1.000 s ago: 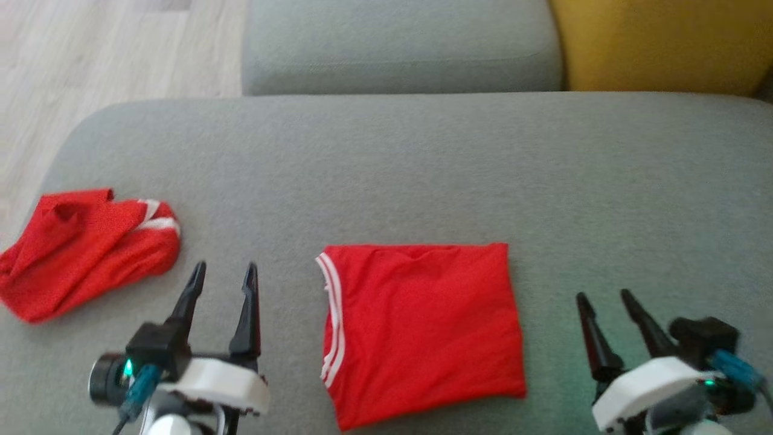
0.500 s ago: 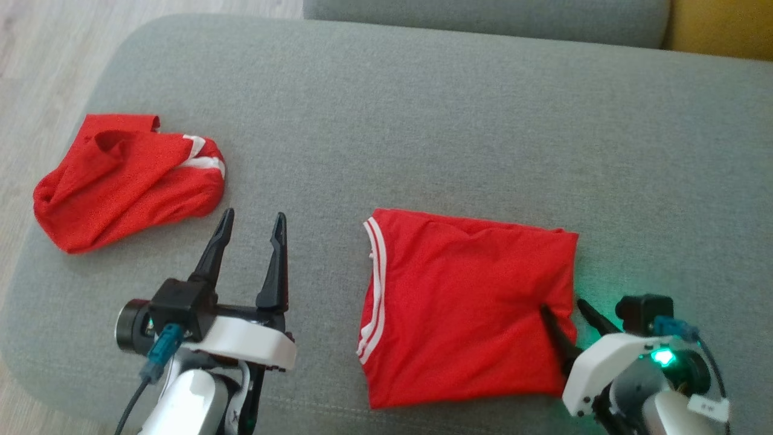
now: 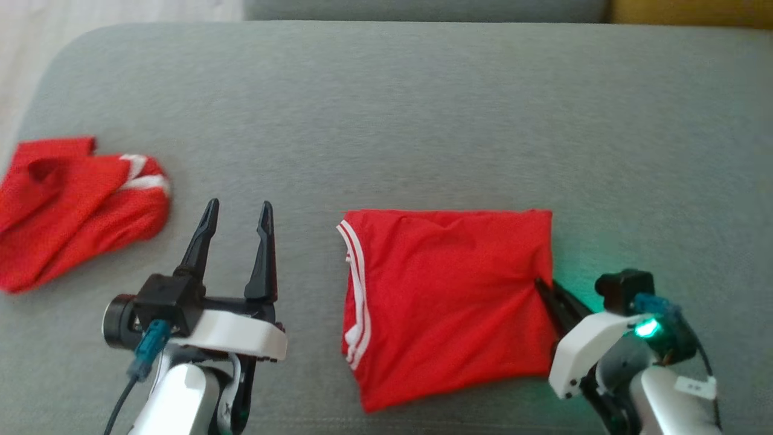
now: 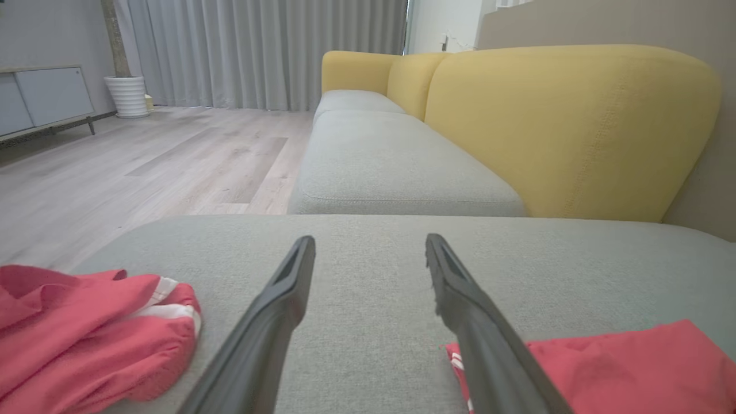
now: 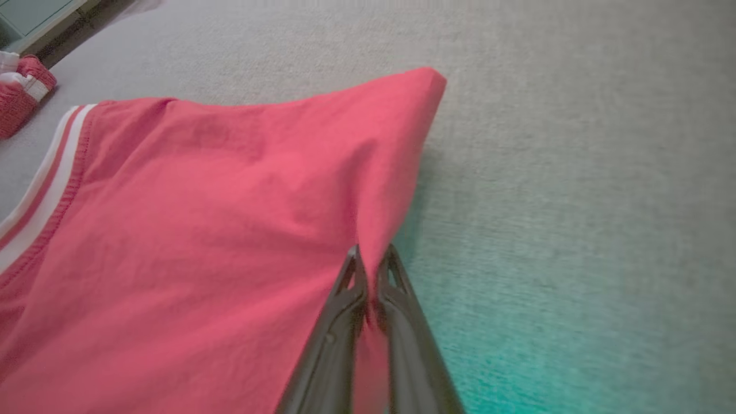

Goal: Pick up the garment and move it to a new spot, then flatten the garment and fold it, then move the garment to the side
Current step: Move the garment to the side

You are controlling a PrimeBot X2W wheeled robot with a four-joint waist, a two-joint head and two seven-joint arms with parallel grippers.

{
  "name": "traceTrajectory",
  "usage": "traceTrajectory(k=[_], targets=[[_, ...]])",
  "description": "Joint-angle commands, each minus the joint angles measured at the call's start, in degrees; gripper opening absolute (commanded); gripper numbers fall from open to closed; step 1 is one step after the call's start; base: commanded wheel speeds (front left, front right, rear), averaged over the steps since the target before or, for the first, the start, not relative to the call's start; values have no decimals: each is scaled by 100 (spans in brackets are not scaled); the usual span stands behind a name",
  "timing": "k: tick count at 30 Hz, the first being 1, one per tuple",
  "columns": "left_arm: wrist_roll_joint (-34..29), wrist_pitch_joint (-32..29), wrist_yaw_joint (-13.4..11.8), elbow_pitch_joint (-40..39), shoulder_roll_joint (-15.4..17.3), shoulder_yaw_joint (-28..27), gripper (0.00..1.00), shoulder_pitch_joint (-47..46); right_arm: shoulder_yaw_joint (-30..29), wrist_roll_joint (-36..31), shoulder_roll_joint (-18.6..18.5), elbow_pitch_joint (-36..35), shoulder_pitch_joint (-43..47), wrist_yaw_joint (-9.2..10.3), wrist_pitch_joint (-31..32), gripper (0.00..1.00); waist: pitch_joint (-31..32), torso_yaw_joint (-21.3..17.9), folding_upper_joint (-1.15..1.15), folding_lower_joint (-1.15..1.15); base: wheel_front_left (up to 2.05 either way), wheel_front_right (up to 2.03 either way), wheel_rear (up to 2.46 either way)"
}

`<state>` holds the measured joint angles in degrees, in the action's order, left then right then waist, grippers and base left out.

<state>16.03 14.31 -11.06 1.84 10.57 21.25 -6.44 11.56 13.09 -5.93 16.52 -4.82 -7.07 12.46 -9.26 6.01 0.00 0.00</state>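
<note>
Crumpled red cloth (image 3: 72, 211) far L on cushion (image 3: 423, 109); L end effector (image 3: 238, 205) fingers apart. Folded garment (image 3: 447, 302) mid-cushion, R end effector (image 3: 539, 286) clamped on its R edge (thin bite, maybe top layers only): pull could slip or undo fold.

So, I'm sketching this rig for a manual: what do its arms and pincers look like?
The left pincer and right pincer each have two long, tapering black fingers on a white shell. A black camera with a teal plug and dark cable sits beside each wrist. The right wrist shows a green light and a white tag. The forearms are pale.
</note>
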Motion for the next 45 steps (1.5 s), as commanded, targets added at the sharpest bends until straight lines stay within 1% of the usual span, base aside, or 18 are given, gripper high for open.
traceTrajectory(k=[1, 7, 11, 15, 18, 22, 23, 24, 29, 32, 35, 37, 44, 45], targets=[[-86, 68, 12, -235, 48, -253, 100, -185, 103, -43, -145, -227, -254, -42, -72, 0, -3, -283, 0, 0, 0, 0, 0], [-177, 68, 87, -328, 43, -303, 100, -198, 216, -23, -496, -348, -574, -42, -71, 0, -96, -986, 0, 0, 0, 0, 0], [-240, 68, 156, -360, 96, -304, 100, -323, 132, 73, -683, -321, -978, -42, -159, 0, -306, -1434, 0, 0, 0, 0, 0], [-300, 67, 229, -361, 120, -232, 100, -518, -83, 192, -812, -41, -1538, -42, -344, 0, -560, -1767, 0, 0, 0, 0, 0], [-350, 33, 265, -368, 155, -183, 100, -653, -358, 308, -845, 283, -2003, -42, -517, 0, -761, -1945, 0, 0, 0, 0, 0], [-403, -31, 334, -389, 183, -97, 100, -850, -723, 384, -1057, 787, -2528, -42, -746, 0, -1055, -2014, 0, 0, 0, 0, 0], [-432, -49, 360, -397, 197, -64, 100, -943, -910, 402, -1245, 1021, -2712, -42, -817, 0, -1187, -2017, 0, 0, 0, 0, 0], [-445, -54, 369, -403, 208, -55, 100, -983, -1013, 409, -1343, 1122, -2794, -42, -853, 0, -1254, -2019, 0, 0, 0, 0, 0], [-506, -85, 413, -446, 264, -6, 100, -1163, -1536, 524, -1788, 1457, -3151, -42, -995, 0, -1562, -2042, 0, 0, 0, 0, 0], [-541, -104, 434, -460, 292, 29, 100, -1249, -1776, 596, -1954, 1524, -3299, -42, -993, 0, -1708, -2071, 0, 0, 0, 0, 0], [-547, -115, 453, -463, 311, 42, 100, -1300, -1790, 788, -1949, 1497, -3350, -42, -889, 0, -1801, -2099, 0, 0, 0, 0, 0], [-554, -124, 476, -462, 325, 62, 100, -1356, -1793, 778, -2017, 1517, -3391, -42, -855, 0, -1889, -2120, 0, 0, 0, 0, 0], [-597, -155, 531, -460, 344, 147, 100, -1561, -2009, 765, -1924, 1768, -3507, -42, -1000, 0, -2164, -2152, 0, 0, 0, 0, 0], [-598, -160, 540, -459, 351, 153, 100, -1588, -2026, 765, -1906, 1810, -3530, -42, -1031, 7, -2201, -2152, 0, 0, 0, 0, 0]])
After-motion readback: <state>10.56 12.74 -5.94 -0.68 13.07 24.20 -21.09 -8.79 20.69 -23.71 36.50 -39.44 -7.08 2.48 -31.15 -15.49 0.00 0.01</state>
